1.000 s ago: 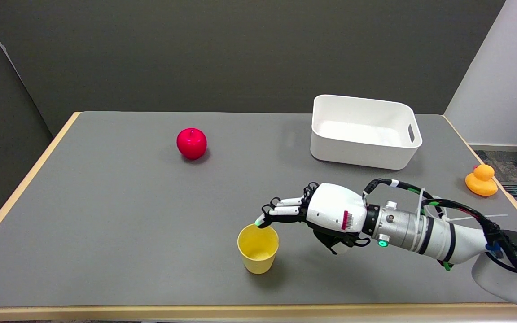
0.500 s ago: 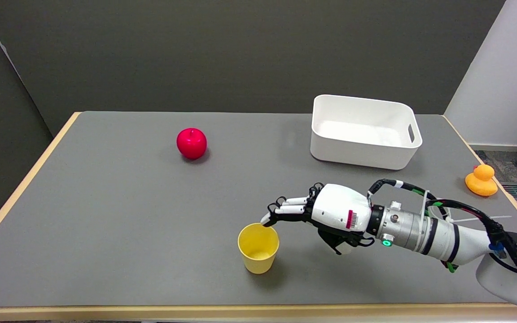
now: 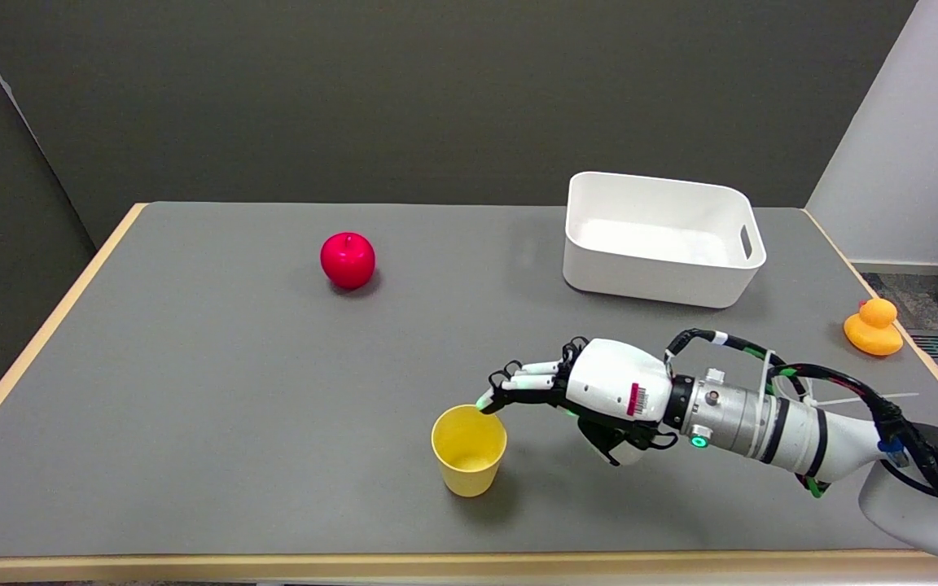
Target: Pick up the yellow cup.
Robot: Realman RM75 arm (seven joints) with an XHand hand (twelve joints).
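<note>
My right hand (image 3: 591, 391) hangs just to the right of the yellow cup (image 3: 469, 452), palm down, fingers (image 3: 522, 381) stretched toward it and a little apart. One fingertip is at the far right of the cup's rim; I cannot tell whether it touches. I hold nothing. My thumb hangs below the palm, clear of the cup.

The cup stands upright and open-mouthed near the front edge of the grey tabletop (image 3: 216, 391), apart from the red apple (image 3: 348, 260) and the white bin (image 3: 661, 239).

It looks like thin plastic, empty as far as I can see: light, smooth, likely to skid or tip at a nudge and to flex if squeezed hard. I judge the best hold is around the upper wall below the rim, fingers on the far side and thumb on the near, closing gently.
</note>
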